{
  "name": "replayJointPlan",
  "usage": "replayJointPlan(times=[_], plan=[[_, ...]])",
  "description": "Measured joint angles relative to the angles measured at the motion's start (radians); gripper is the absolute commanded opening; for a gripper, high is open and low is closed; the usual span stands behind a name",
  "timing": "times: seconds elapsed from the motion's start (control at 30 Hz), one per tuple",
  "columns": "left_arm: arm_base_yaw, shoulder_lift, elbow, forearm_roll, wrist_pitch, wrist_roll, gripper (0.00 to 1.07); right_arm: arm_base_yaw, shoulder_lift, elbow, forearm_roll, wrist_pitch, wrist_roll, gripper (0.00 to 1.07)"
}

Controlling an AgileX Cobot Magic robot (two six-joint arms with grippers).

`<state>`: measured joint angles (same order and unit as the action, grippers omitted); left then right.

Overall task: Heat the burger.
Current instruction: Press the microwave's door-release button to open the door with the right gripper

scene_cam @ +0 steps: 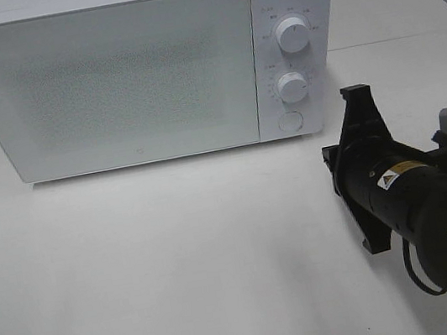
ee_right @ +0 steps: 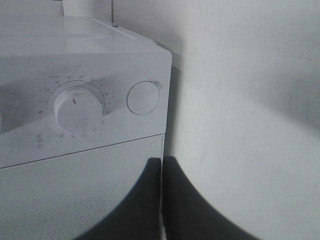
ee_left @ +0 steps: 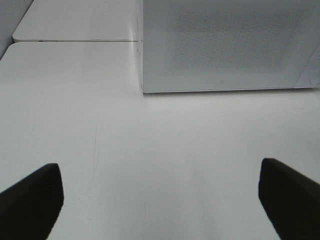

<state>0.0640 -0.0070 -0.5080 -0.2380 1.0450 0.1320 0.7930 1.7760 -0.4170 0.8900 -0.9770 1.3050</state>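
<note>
While the white microwave [scene_cam: 107, 75] stood door-shut at upper left on the white surface [scene_cam: 180, 268], right gripper [ee_right: 161, 170] closed on nothing at right near its round button [scene_cam: 290, 120], left gripper [ee_left: 160, 175] spread wide and empty, burger not visible in any view.

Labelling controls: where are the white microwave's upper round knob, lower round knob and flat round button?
Upper round knob [scene_cam: 293, 35]: exterior high view, knob centre.
Lower round knob [scene_cam: 292, 87]: exterior high view, knob centre.
Flat round button [ee_right: 143, 97]: right wrist view, button centre.
</note>
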Motion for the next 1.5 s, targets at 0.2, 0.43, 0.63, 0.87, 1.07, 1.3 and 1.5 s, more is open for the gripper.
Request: replayJointPlan(times=[0.2,0.43,0.63,0.87,1.07,1.3,1.5], plan=[[0.0,0.0,0.0,0.0,0.0,0.0,0.98,-0.005,0.055,-0.041,0.002,0.0,0.002,0.0],[0.0,0.0,0.0,0.0,0.0,0.0,0.98,-0.068,0.115,-0.107,-0.058,0.002,0.002,0.0],[0.0,0.0,0.0,0.0,0.0,0.0,0.98,-0.111,0.148,-0.155,-0.081,0.003,0.002,0.0],[0.0,0.0,0.0,0.0,0.0,0.0,0.98,-0.144,0.188,-0.195,-0.128,0.003,0.007,0.0],[0.0,0.0,0.0,0.0,0.0,0.0,0.98,-0.161,0.231,-0.239,-0.163,0.004,0.036,0.0],[0.0,0.0,0.0,0.0,0.0,0.0,0.98,-0.191,0.279,-0.296,-0.19,0.039,0.074,0.0],[0.0,0.0,0.0,0.0,0.0,0.0,0.98,-0.194,0.297,-0.334,-0.198,0.05,0.082,0.0]])
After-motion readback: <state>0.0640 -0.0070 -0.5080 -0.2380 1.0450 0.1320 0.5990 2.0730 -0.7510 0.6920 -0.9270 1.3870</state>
